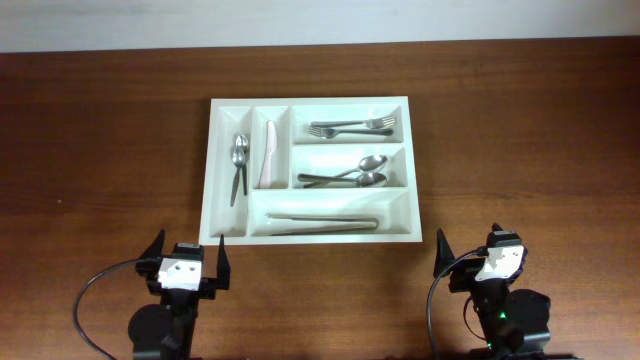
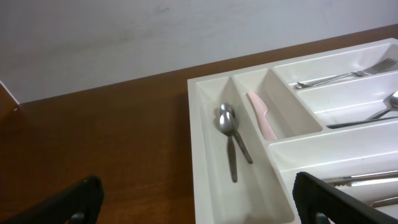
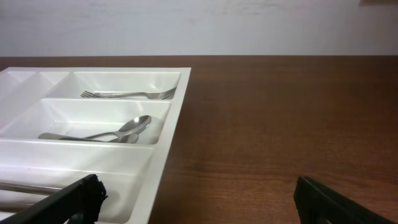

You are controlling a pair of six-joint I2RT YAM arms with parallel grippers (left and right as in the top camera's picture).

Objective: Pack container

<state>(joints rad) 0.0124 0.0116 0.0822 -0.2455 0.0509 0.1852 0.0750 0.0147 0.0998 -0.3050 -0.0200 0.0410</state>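
Observation:
The container (image 1: 414,170) is a large white cutlery tray in the middle of the brown table. Its two upright slots hold two small spoons (image 1: 238,160) and a pale plastic knife (image 1: 268,155). Its long slots hold forks (image 1: 350,128), spoons (image 1: 350,175) and metal tongs (image 1: 320,222). My left gripper (image 1: 187,256) stands open just in front of the tray's near left corner, holding nothing. My right gripper (image 1: 480,256) stands open off the near right corner, also with nothing in it. The left wrist view shows the small spoons (image 2: 228,127) and the knife (image 2: 263,115) ahead of the left gripper (image 2: 199,208).
In the right wrist view the tray's right rim (image 3: 176,124) runs toward the right gripper (image 3: 199,205), with bare wood table (image 3: 280,124) to its right. A pale wall stands behind the table's far edge. Black cables loop beside both arm bases at the near edge.

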